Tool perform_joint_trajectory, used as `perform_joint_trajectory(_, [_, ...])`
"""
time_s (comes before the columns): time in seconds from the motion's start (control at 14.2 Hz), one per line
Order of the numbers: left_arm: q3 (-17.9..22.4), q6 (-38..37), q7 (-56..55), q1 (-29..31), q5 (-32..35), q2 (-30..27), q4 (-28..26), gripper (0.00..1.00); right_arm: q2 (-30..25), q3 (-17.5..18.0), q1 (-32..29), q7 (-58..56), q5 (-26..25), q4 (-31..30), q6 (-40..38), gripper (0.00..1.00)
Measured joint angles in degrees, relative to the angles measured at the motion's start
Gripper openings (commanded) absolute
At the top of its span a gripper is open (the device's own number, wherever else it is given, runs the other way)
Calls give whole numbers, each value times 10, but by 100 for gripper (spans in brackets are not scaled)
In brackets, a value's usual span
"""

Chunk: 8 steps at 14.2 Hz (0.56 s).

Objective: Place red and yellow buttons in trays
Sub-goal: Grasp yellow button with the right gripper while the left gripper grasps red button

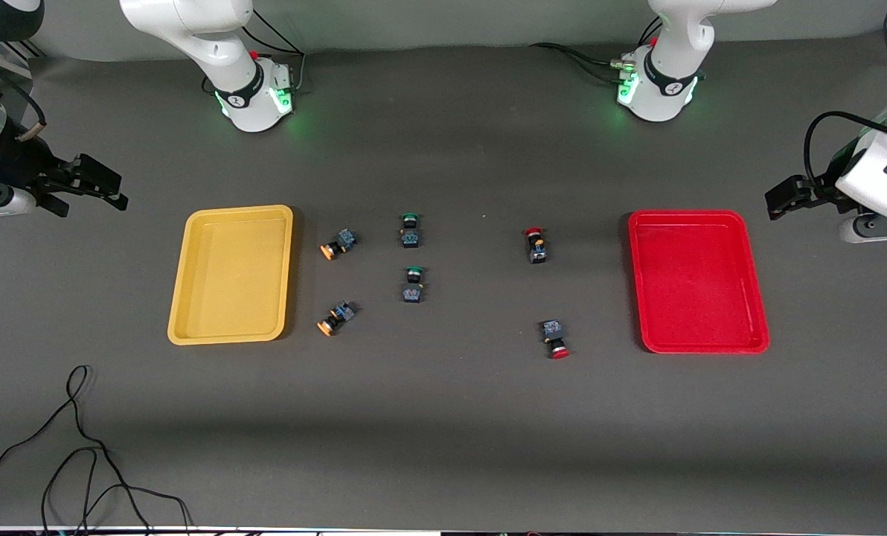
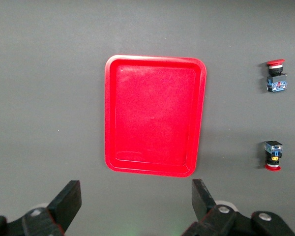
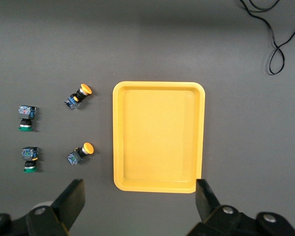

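- nothing is sorted yet: both trays are bare and all four task buttons lie on the table, so the step in hand looks like a first pick.
- right gripper [image 1: 90, 186] hangs at the left edge of the front view, fingers spread, above the yellow tray [image 1: 183, 316]; left gripper [image 1: 786, 197] hangs at the right edge, fingers spread too, above the red tray [image 1: 757, 336].
- two yellow buttons [image 1: 338, 243] [image 1: 336, 317] sit just right of the yellow tray in the front view; two red buttons [image 1: 536, 245] [image 1: 554, 339] sit left of the red tray, a little apart from it.
- to do it well — i'd take the button closest to each tray and close across the black body, not the round cap, which may slip.
- leave the two green buttons [image 1: 411, 229] [image 1: 413, 284] at centre frame alone.
- hard to tell: each button's exact tilt; both arms are cut off at the frame edges.
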Motion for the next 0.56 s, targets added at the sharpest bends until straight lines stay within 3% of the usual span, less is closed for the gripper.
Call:
perform_joint_trajectory(0.35, [2,-10,0,1,0,0,6,100,7,2,2,2,-12,-2,-13,100])
perform_joint_trajectory(0.56, [1,-36,0,1,0,0,10,100,20,5,27,65,-11,-30,0,100])
